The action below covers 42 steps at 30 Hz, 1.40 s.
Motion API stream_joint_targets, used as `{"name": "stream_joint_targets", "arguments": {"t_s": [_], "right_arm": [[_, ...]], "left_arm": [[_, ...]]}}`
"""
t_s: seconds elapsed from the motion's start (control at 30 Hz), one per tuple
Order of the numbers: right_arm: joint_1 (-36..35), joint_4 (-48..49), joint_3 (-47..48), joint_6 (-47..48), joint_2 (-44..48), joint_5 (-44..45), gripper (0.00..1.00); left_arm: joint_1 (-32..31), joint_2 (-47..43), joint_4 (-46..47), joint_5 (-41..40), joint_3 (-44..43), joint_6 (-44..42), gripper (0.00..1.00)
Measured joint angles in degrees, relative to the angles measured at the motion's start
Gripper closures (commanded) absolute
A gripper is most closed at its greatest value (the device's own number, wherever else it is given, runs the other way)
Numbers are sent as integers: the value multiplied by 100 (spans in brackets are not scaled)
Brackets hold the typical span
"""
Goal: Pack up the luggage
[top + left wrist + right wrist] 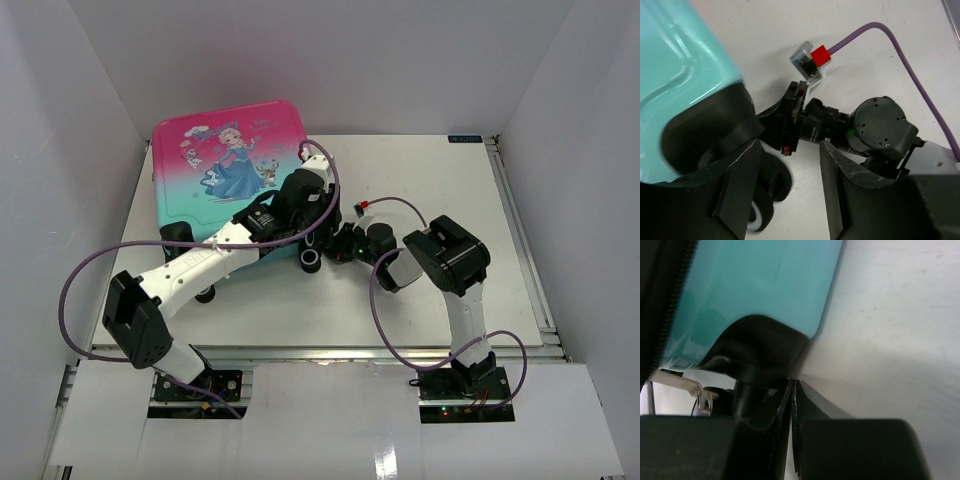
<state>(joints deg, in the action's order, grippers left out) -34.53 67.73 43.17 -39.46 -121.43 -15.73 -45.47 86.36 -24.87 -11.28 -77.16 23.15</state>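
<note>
Left gripper [788, 150] has its fingers apart with nothing between them, poised over the near right corner of the luggage [225, 150]. One finger sits just beside the black wheel [776, 181], and I judge this a ready stance for taking hold there. My right gripper [792, 390] is pressed fully closed and empty, its tips against the dark wheel housing [765, 350] of that same corner, probably to brace or nudge the shell. The luggage lies flat, printed front up, toward the far left corner of the table [420, 300]; I cannot tell whether it is zipped.
</note>
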Motion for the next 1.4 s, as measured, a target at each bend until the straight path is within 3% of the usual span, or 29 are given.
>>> {"name": "stream_joint_targets", "arguments": {"t_s": [0.37,0.73,0.93,1.4], "right_arm": [[-270,237,-283,55,88,-122,92],[-333,242,-333,86,116,-224,92],[-331,259,-345,87,116,-269,92],[-336,294,-608,113,267,-550,92]], "left_arm": [[-486,828,-935,-1115,-909,382,33],[-759,928,-2981,-2761,-1606,904,30],[-790,917,-3321,-2902,-1721,1172,29],[-785,1074,-2983,-2641,-1415,1611,28]]}}
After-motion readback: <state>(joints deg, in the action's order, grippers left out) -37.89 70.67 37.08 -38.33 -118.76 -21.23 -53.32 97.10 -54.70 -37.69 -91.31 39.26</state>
